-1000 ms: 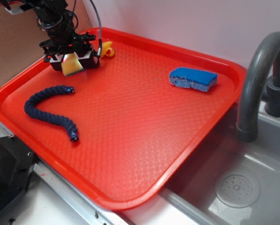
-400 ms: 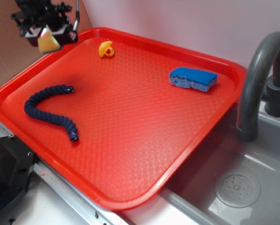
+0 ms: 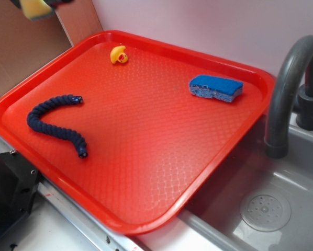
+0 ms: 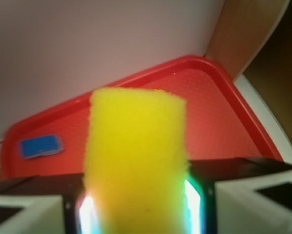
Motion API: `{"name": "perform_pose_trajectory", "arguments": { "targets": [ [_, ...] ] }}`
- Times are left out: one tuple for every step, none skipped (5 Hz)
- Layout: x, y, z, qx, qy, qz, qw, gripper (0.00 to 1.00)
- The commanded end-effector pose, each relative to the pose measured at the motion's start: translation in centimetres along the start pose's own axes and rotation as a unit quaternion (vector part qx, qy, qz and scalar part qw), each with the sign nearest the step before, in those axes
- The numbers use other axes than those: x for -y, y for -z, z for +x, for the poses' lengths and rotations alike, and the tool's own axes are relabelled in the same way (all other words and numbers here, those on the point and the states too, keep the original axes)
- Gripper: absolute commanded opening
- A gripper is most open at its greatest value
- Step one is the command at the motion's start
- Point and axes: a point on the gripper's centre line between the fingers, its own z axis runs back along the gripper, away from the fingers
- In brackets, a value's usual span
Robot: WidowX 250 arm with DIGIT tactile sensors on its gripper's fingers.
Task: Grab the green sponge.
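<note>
- In the wrist view the green sponge (image 4: 136, 161) fills the middle: a blocky piece of porous yellow foam with a rough, pitted face, standing upright between the jaws.
- The gripper (image 4: 138, 209) is clamped on the sponge's lower part; a bright glow shows on either side where the foam meets the black jaw parts. The fingers themselves are mostly cut off by the bottom edge.
- The sponge's dark scouring layer is not visible from here; only yellow foam shows.
- Beyond and below the jaws lies the red tray (image 4: 214, 117), smooth plastic with a raised rounded rim and a fine dimpled floor.
- Far off to the left of the jaws in this view, a blue sponge (image 4: 40, 146) lies flat on the tray, blurred.
- In the exterior view only a sliver of the held sponge (image 3: 36, 8) shows at the top left corner, well above the tray rim (image 3: 20, 94); the gripper is almost wholly out of frame.
- On the tray lie a curved dark blue braided rope (image 3: 57, 123), a small yellow rubber duck (image 3: 119, 55), and the blue sponge (image 3: 216, 88).
- A grey curved faucet (image 3: 287, 89) stands over a plastic sink (image 3: 271, 209).
</note>
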Motion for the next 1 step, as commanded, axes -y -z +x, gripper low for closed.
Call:
{"name": "perform_pose_trajectory", "arguments": {
  "targets": [
    [-0.86, -6.09, -0.34, -0.015, -0.044, 0.001, 0.999, 0.0]
  ]
}}
